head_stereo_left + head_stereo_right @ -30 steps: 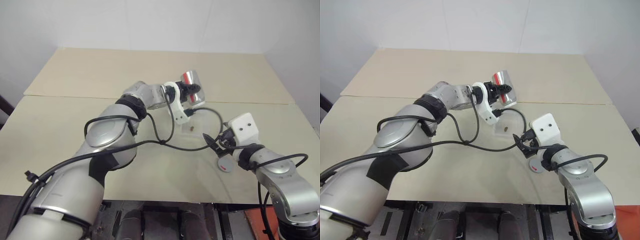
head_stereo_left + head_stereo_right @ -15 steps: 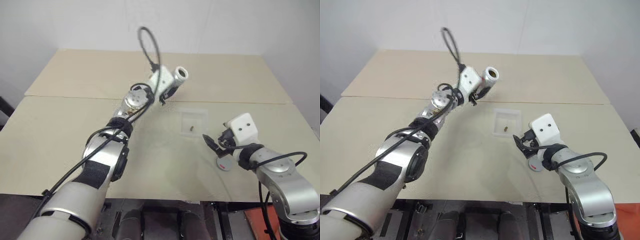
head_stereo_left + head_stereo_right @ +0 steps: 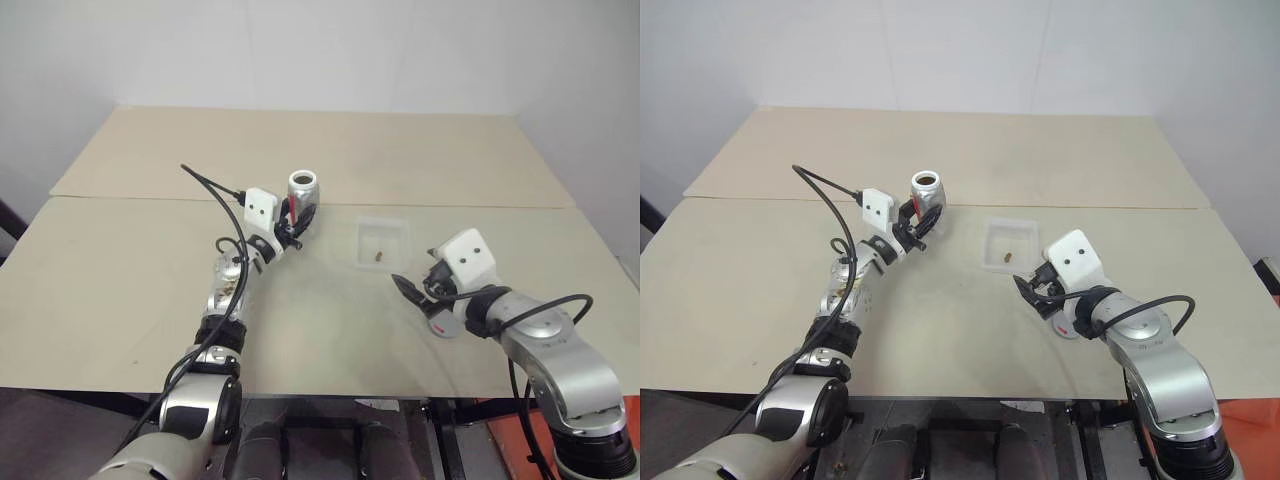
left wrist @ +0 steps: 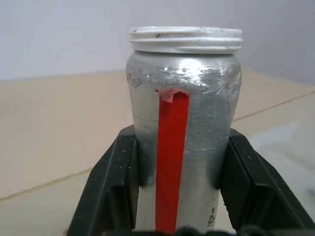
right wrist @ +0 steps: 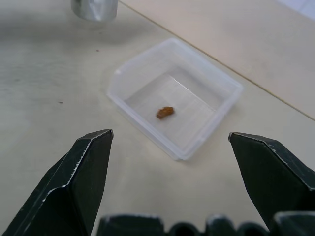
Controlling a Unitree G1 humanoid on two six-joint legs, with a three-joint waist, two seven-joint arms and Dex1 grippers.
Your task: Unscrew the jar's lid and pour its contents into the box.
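The jar is silver-grey with a red stripe. It stands upright and lidless with its threaded white rim on top, and my left gripper is shut on its lower half, left of the box. The clear box rests on the table with the contents, a small brown bit, inside it. My right gripper is open and empty, low over the table just in front of the box. The lid, grey with a red mark, lies on the table under my right hand.
A seam runs across the beige table behind the jar and box. The far half of the table ends at a white wall.
My left arm swung left and down from above the box, and its wrist rolled the jar from tipped over to upright. The right arm stayed put.
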